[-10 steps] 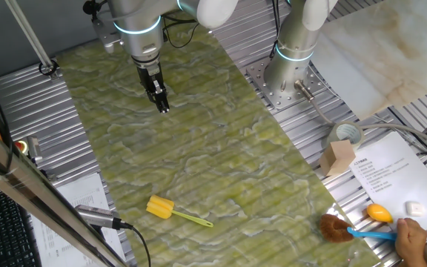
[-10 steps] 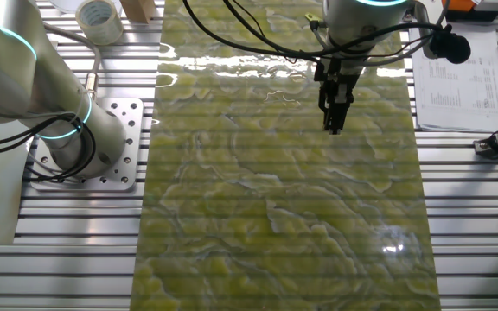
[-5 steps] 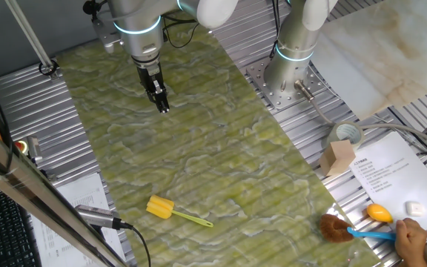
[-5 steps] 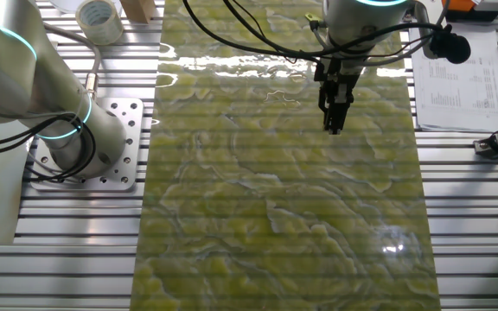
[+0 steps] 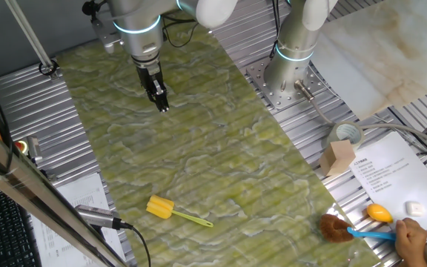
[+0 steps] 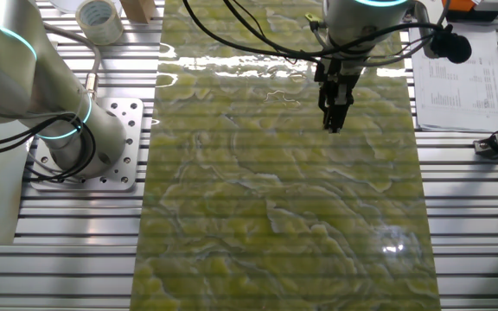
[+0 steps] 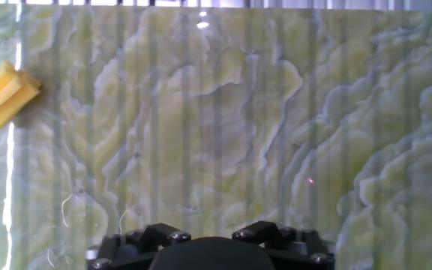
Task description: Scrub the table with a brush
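Little differs from half a second ago: the end effector [image 5: 163, 106] has kept its height above the green marbled worktop [image 5: 221, 148], and nothing else has shifted. It hangs with its fingers pressed together, holding nothing. The brush [image 5: 175, 211] lies flat on the worktop near its front edge, well apart from the end effector. In one fixed view its long axis runs left to right, yellow head at left, thin handle pointing right and slightly down.

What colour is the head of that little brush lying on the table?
Yellow: the small stick-handled brush has a blocky yellow head, clearest in the fixed view showing it whole.
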You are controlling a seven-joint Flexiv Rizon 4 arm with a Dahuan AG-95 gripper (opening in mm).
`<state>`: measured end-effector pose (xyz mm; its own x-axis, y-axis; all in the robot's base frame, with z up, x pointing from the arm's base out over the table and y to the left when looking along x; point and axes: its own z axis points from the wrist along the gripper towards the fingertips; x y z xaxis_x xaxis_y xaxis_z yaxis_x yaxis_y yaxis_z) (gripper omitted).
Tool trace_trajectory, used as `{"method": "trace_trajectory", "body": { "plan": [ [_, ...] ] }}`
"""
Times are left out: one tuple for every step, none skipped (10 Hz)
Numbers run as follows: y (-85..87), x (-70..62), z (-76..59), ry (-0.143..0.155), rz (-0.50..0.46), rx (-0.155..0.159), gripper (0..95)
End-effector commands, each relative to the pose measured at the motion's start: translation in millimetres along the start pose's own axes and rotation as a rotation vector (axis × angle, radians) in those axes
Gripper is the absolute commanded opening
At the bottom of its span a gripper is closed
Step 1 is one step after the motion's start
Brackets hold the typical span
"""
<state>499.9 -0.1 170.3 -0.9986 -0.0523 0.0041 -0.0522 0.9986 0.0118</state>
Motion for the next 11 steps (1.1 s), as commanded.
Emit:
{"method": "trace_trajectory", "body": {
  "plan": [
    [0.4,-1.4,-0.4,0.002,-0.011,-0.002,0.0],
    [0.5,-1.9,-0.7,0.003,-0.012,-0.002,0.0],
    [0.8,-2.8,-1.2,0.003,-0.017,-0.004,0.0],
    [0.9,-3.2,-1.4,0.003,-0.017,-0.004,0.0],
    [1.4,-5.3,-2.5,0.004,-0.018,-0.004,0.0],
    [1.8,-7.9,-3.2,0.004,-0.018,-0.003,0.0],
    [1.9,-8.9,-3.2,0.005,-0.019,-0.003,0.0],
    [1.3,-13.6,-1.9,0.005,-0.028,-0.003,0.0],
    [0.0,-16.9,0.8,0.008,-0.05,-0.003,0.0],
    [-1.4,-19.8,4.0,0.009,-0.076,-0.003,0.0],
    [-3.5,-27.1,10.5,0.006,-0.113,-0.005,0.0]
  ]
}}
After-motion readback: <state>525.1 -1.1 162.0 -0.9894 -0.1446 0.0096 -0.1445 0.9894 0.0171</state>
